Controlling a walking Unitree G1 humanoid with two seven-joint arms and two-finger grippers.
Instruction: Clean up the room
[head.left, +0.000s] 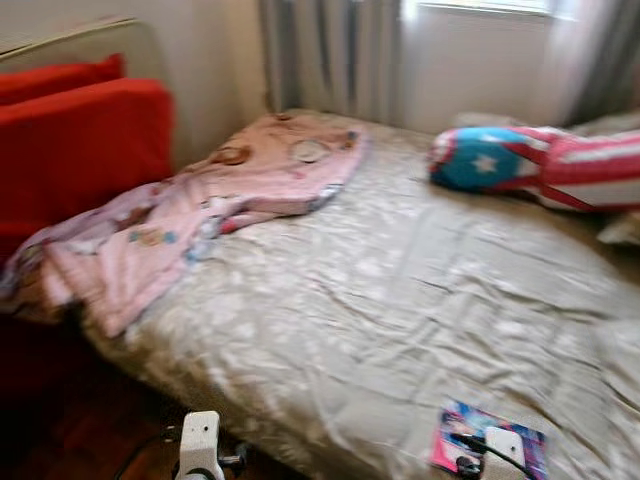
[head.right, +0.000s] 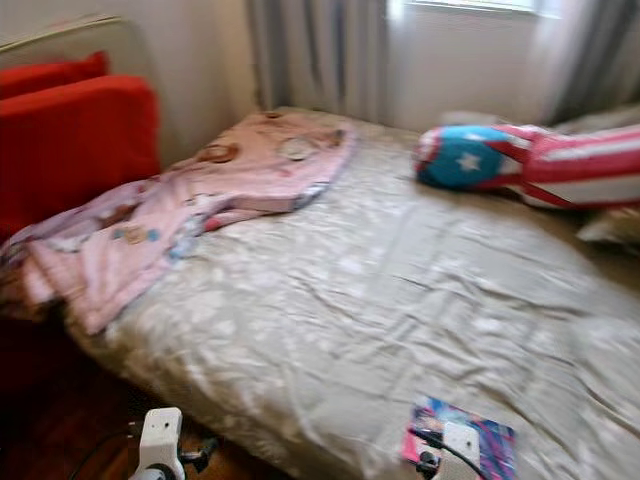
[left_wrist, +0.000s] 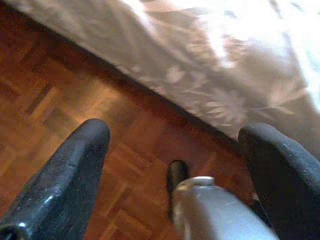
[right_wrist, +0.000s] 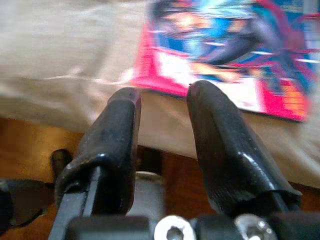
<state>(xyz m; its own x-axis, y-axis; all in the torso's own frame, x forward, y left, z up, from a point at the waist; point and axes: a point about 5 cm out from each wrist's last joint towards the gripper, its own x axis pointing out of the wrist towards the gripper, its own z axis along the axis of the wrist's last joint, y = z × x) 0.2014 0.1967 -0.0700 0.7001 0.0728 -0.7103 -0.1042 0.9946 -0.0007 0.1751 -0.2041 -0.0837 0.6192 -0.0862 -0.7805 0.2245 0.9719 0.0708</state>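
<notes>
Flat, glossy pink-and-blue comic book (right_wrist: 225, 60) is laid at the bed's (head.left: 380, 290) near right edge, just beyond the released, empty right pincer (right_wrist: 162, 95). Left pincer (left_wrist: 175, 145) is held released over parquet floor (left_wrist: 55, 95).

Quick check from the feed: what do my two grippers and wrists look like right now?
Left gripper: two long, glossy black fingers with rounded tips, silver metal part between them. Right gripper: the same black fingers, bolts at the base. From the head, both wrists show white housings with thin black cables.
</notes>
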